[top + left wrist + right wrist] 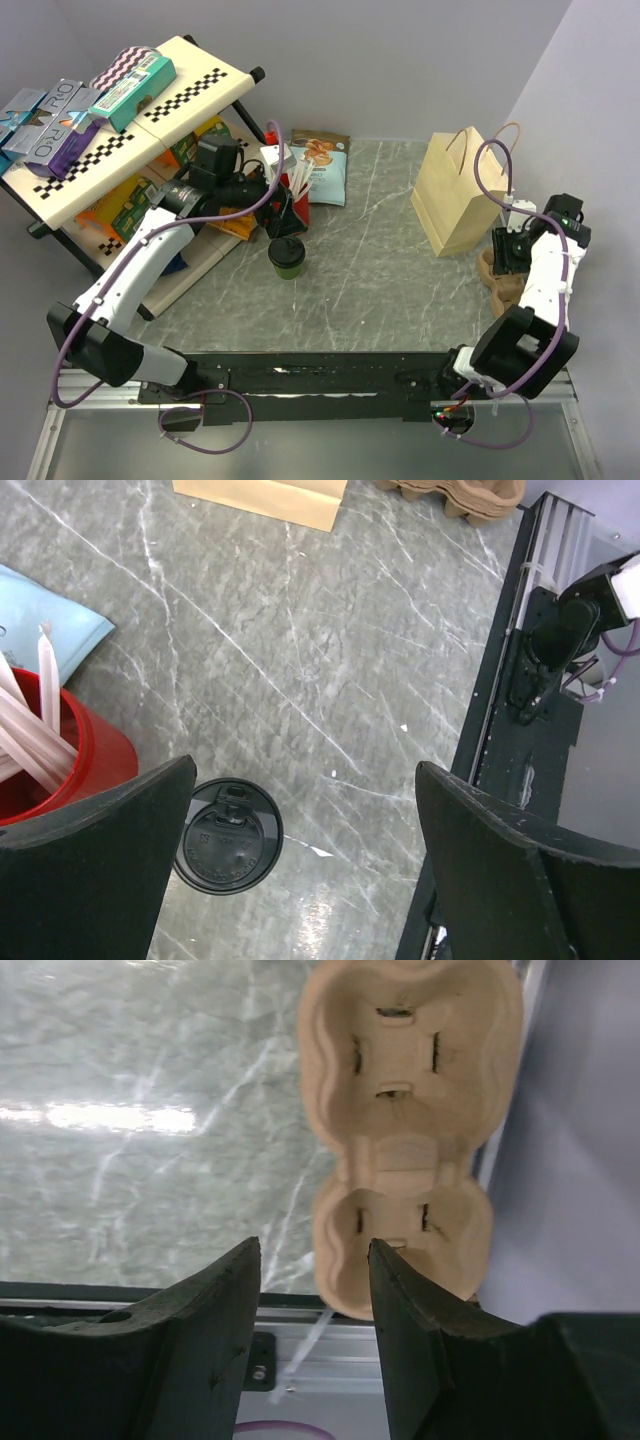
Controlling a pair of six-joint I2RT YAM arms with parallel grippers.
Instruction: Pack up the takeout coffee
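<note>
Carrier (400,1110) first: it lies on the counter (380,270) at the near right. The right jaws stand partly apart over its near cell, with one rim in the gap and nothing pinched. Close on that rim only if you mean to steady it.

Coffee (287,257) comes next. It stands upright mid-counter with its lid (228,835) on, just short of the red cup (95,755). The left jaws are wide open and empty, and the lid sits off-centre, partly behind one finger.

Judged step: grasp the coffee.
- Shift the left jaws until the cup sits midway in the gap.
- Descend below the lid and close on the paper wall. Gripping the lid risks popping it off.
- Stay clear of the red cup and its stirrers (44,680).
- Lift vertically.

Bag (460,190) stands farthest, upright and well apart from the coffee. Carry the cup level on the way across.
</note>
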